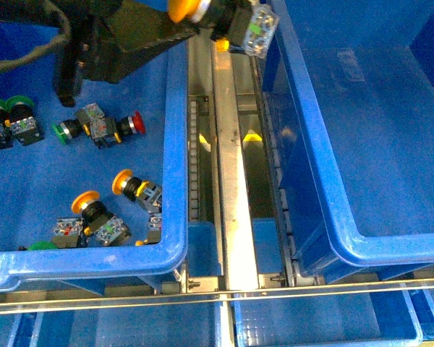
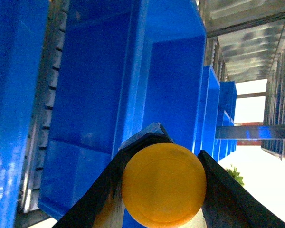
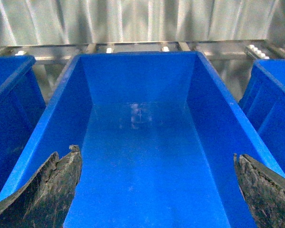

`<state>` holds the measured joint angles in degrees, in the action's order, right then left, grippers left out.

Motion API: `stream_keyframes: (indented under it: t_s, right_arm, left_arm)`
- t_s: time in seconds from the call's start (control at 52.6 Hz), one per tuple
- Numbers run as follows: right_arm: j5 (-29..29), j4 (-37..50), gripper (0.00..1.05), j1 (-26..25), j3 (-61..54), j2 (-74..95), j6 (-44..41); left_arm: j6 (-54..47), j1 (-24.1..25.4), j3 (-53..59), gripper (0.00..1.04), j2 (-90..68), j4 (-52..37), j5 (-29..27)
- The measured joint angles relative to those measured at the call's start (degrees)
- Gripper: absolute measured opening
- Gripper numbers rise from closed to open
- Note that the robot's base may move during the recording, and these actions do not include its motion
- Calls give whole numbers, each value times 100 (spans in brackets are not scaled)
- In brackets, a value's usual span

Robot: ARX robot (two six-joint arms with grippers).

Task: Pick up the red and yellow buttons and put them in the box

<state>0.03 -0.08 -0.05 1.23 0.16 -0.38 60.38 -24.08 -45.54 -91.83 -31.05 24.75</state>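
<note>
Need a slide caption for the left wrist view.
Left gripper holding a yellow button, blue box beyond it.

A yellow button (image 1: 228, 22) is being held on its side by the left gripper (image 2: 162, 187). Its cap is being pointed away from the box (image 1: 315, 155), and its contact block is being kept just beside the rim. The box, a deep blue smooth-walled crate, is being kept upright. One red button (image 1: 132, 123) and two more yellow buttons (image 1: 124, 181) (image 1: 87, 202) are being left lying on their sides in the blue tray (image 1: 175, 144).
</note>
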Motion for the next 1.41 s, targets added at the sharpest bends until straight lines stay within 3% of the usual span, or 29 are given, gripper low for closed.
stream_keyframes:
  t_s: [0.228, 0.589, 0.627, 0.665, 0.722, 0.779, 0.836, 0.931, 1.007, 1.197, 1.406]
  right_arm:
    - [0, 0, 99, 0, 0, 0, 0]
    - [-7, -2, 99, 0, 0, 2, 0]
    - [-402, -249, 99, -107, 70, 162, -256]
    - [-1224, -809, 99, -350, 297, 577, -769]
    - [-1998, -839, 99, -531, 455, 1224, -1414]
    - [-3045, -120, 99, -684, 645, 2551, -2782]
    - [-3440, 743, 99, -645, 852, 3663, -3790]
    - [-3392, 1742, 99, -291, 1285, 5132, -4920]
    - [-3250, 2070, 99, 129, 1508, 5737, -5309]
    - [-2879, 2789, 99, 793, 1937, 6592, -5449]
    - [-2586, 2933, 99, 1386, 2393, 6999, -5399]
  left_arm:
    - [597, -857, -267, 35, -208, -391, -286]
    - [837, -1086, -269, 35, -332, -605, -376]
    - [844, -1091, -238, 35, -330, -629, -376]
    - [855, -1093, -192, 35, -330, -671, -380]
    - [855, -1102, -133, 35, -330, -688, -422]
    - [855, -1161, -24, 35, -328, -741, -382]
    - [874, -1189, 59, 35, -328, -741, -455]
    - [898, -1220, 98, 35, -321, -782, -470]
    - [896, -1222, 98, 35, -321, -780, -466]
    - [1005, -1226, 94, 35, -321, -876, -468]
    - [1134, -1235, 79, 35, -321, -992, -485]
